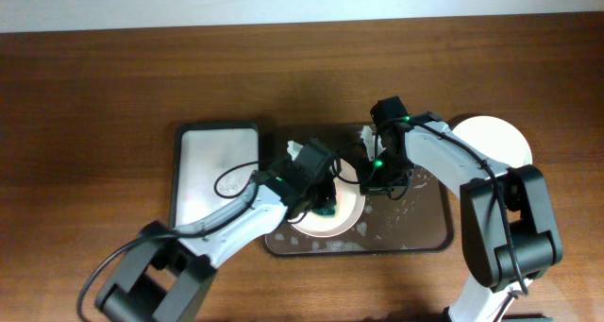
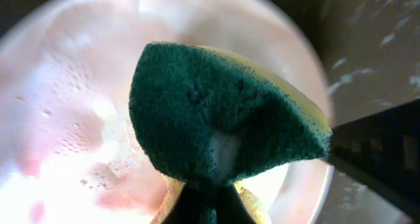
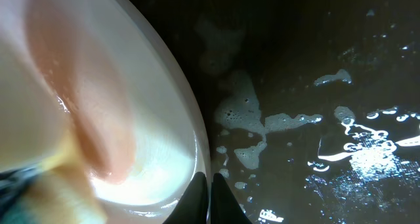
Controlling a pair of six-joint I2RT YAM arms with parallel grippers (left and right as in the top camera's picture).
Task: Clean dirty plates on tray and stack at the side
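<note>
While the pale pink plate point(image 1: 344, 220) lies in the big brown tray point(image 1: 425, 232), the left gripper point(image 1: 326, 207) pinches a green sponge point(image 2: 223, 112) tight and presses it down on the plate's soapy face. Pink smears show in the suds there. The right gripper point(image 1: 373, 185) sits at the plate's right edge. Its fingers point(image 3: 195, 199) look closed on the rim, but that close view is blurry. White foam point(image 3: 249, 119) dots the wet tray. A white plate point(image 1: 495, 138) rests on the table point(image 1: 94, 95), just right of the tray.
</note>
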